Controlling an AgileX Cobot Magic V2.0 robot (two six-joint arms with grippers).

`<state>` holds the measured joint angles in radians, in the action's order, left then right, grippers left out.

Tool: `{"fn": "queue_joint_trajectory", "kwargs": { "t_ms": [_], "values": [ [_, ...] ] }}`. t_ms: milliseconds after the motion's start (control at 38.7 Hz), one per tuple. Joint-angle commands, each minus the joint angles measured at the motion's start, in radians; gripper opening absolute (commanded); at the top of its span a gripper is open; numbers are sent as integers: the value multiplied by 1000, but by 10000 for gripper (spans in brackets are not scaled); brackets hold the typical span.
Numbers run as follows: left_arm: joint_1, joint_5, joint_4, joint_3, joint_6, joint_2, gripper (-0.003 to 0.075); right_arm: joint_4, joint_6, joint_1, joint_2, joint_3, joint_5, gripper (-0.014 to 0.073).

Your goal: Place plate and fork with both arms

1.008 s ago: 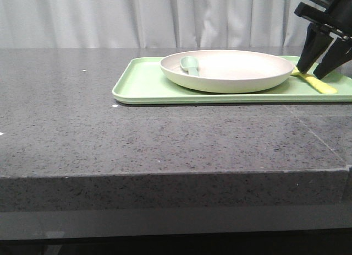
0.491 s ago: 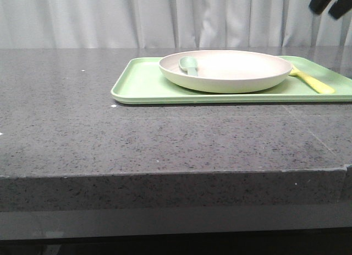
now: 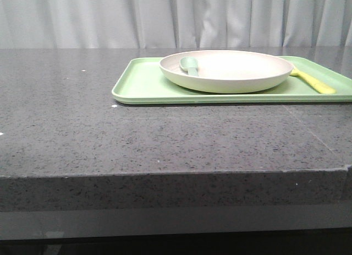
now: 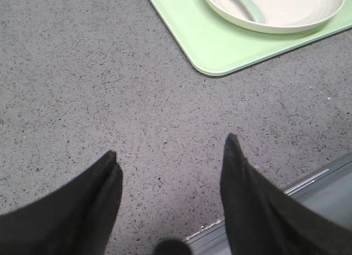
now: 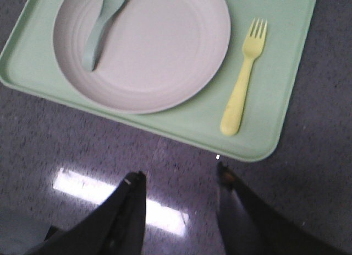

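The cream plate [image 3: 226,70] sits on the light-green tray [image 3: 144,85] at the back right of the table. It also shows in the right wrist view [image 5: 159,51] and partly in the left wrist view [image 4: 297,15]. The yellow fork [image 3: 313,82] lies on the tray just right of the plate, tines away from the right gripper [image 5: 245,76]. My right gripper [image 5: 181,175] is open and empty, raised above the table short of the tray edge. My left gripper [image 4: 170,147] is open and empty over bare table near its front edge. Neither gripper shows in the front view.
A pale grey-green spoon [image 3: 190,65] lies in the plate, seen also in the right wrist view [image 5: 102,26]. The grey speckled table [image 3: 137,134] spreads left and in front of the tray. A white curtain [image 3: 165,18] hangs behind.
The right gripper, which stood over the fork a second ago, has risen up and right and left the front view. The fork stays lying on the tray. The plate has not moved.
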<state>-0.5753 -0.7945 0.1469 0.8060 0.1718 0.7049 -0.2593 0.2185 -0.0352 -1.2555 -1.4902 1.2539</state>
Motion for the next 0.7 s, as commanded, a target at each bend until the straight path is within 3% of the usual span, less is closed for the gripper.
{"fn": "queue_joint_trajectory", "kwargs": {
  "t_ms": [0,362,672],
  "values": [
    [1,71,5,25,1,1,386,14,11,-5,141,97,-37,340],
    [1,71,5,25,1,1,386,82,-65,-5,546,478,-128,339],
    [1,74,5,25,1,1,386,77,-69,-5,782,656,-271,339]
  ]
}}
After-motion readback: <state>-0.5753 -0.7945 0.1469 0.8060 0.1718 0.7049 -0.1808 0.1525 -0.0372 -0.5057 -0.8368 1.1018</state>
